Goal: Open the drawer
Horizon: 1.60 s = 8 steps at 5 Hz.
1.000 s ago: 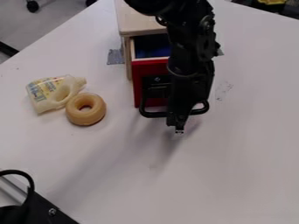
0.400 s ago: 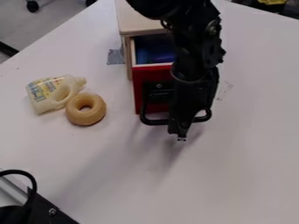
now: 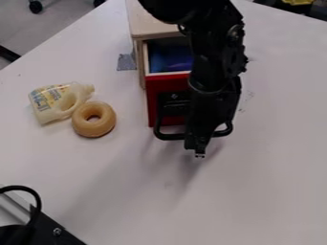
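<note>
drawer (image 3: 168, 87) farther open | claw (image 3: 199, 152) moved outward, toward the view's bottom edge

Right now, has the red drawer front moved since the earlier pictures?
Yes. The red drawer front has come farther out from the wooden cabinet, toward the bottom of the view.

Behind the black gripper (image 3: 200, 154) is a red drawer (image 3: 168, 88), blue inside; off sideways, a tan doughnut (image 3: 93, 128), cream bottle (image 3: 59, 106), blue-and-yellow label (image 3: 47, 98).

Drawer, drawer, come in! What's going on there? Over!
Tool down at the black handle. Red drawer open, blue showing inside. Toy donut and bottle beside it, seemingly out of its way. Over.
</note>
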{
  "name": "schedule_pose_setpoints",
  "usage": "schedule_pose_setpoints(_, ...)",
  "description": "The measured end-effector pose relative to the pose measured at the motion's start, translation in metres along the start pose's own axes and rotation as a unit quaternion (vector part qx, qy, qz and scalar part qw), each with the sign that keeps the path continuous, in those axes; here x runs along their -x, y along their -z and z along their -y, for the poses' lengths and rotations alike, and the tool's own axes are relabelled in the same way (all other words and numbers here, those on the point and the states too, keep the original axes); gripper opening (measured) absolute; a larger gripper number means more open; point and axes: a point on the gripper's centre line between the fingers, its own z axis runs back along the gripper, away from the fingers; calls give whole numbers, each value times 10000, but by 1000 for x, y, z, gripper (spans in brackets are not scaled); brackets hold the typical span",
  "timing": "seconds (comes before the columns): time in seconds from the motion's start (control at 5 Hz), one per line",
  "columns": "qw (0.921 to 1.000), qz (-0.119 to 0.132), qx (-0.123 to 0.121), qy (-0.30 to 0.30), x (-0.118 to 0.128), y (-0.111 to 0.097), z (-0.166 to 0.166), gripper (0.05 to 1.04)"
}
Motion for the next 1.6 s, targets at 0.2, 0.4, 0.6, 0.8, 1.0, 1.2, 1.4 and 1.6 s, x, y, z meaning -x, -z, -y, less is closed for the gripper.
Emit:
schedule_pose_setpoints(0.2, 9997, -9, 55, 234, -7, 0, 8, 370)
schedule_pose_setpoints(0.4, 9995, 15, 32, 302, -9, -1, 9, 688)
schedule_pose_setpoints(0.6, 9995, 12, 50, 299, -9, -1, 9, 962)
schedule_pose_setpoints(0.8, 9995, 134, -41, 267, -10, -18, 7, 997)
schedule_pose_setpoints(1.0, 9994, 212, -91, 253, -12, -25, 5, 997)
schedule_pose_setpoints(1.2, 9992, 349, -140, 153, -12, -46, 2, 997)
schedule_pose_setpoints(1.4, 9994, 296, -63, 164, -8, -56, 5, 997)
schedule_pose_setpoints(1.6, 9991, 363, -131, 195, -5, -72, 10, 997)
